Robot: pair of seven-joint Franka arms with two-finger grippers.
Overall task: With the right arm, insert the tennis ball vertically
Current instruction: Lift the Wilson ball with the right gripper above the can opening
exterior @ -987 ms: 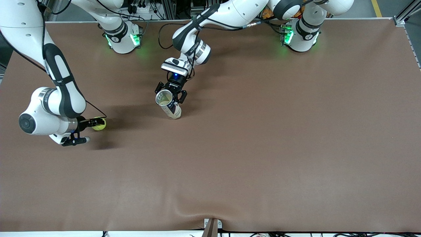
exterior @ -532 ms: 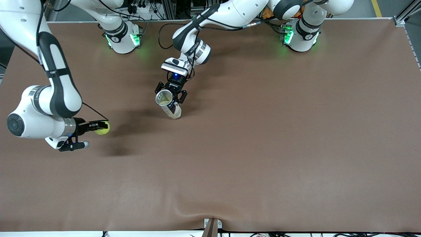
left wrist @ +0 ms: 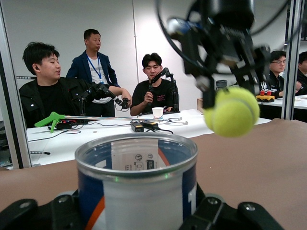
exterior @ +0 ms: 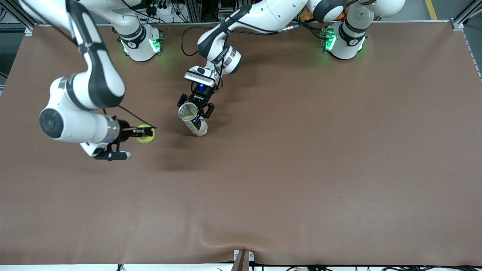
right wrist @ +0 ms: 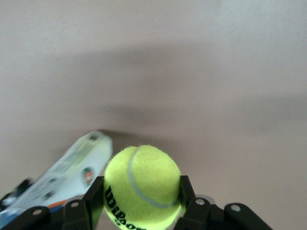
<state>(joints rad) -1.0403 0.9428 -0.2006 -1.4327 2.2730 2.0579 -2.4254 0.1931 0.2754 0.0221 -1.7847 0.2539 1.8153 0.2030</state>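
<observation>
My right gripper point(exterior: 145, 133) is shut on a yellow-green tennis ball point(exterior: 146, 134) and holds it above the table, a short way from the can toward the right arm's end. The ball fills the right wrist view point(right wrist: 142, 186) between the black fingers point(right wrist: 188, 196). My left gripper point(exterior: 196, 109) is shut on a white, blue and orange tennis ball can point(exterior: 192, 118), upright with its open mouth point(exterior: 187, 111) up and its base on the table. In the left wrist view the can point(left wrist: 136, 182) is close, and the ball point(left wrist: 232, 111) hangs past its rim.
The brown table cover point(exterior: 301, 150) spreads wide toward the front camera and toward the left arm's end. The two arm bases point(exterior: 141, 43) stand along the table's edge farthest from the front camera. People sit at desks past the table in the left wrist view.
My right arm has lifted the ball and carried it toward the can. The left gripper and the can have not moved.
</observation>
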